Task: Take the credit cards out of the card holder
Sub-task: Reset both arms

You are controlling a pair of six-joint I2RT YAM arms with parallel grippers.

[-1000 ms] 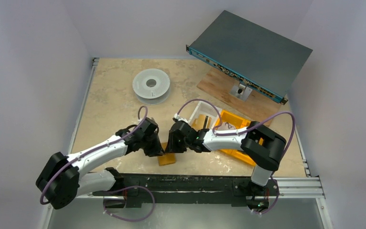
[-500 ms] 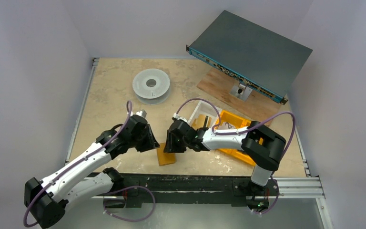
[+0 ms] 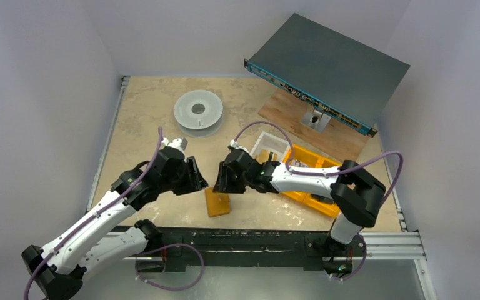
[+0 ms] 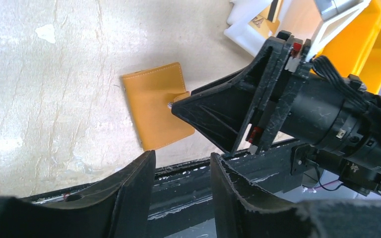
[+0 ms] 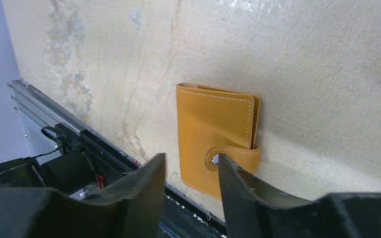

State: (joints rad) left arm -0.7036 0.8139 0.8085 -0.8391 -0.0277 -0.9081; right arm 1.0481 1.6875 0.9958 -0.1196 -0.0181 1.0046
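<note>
One card holder [image 3: 217, 202], flat on the bench [image 3: 144, 125] by the near rail, strap tab closed over its face. Two grippers close over it: left gripper [image 4: 181, 161] at its left, jaws parted, empty; right gripper [image 5: 191, 163] at its right, jaws likewise parted, empty. Farther out: one white spool [image 3: 198, 112], one white bin [image 3: 269, 144] beside orange bins [image 3: 312, 181] (count unclear), one grey rack unit [image 3: 331, 65] on one wooden board [image 3: 287, 112].

It looks like a robotics lab. White walls [image 3: 50, 94] enclose the table [image 3: 144, 125], which carries a rack device [image 3: 331, 62].
</note>
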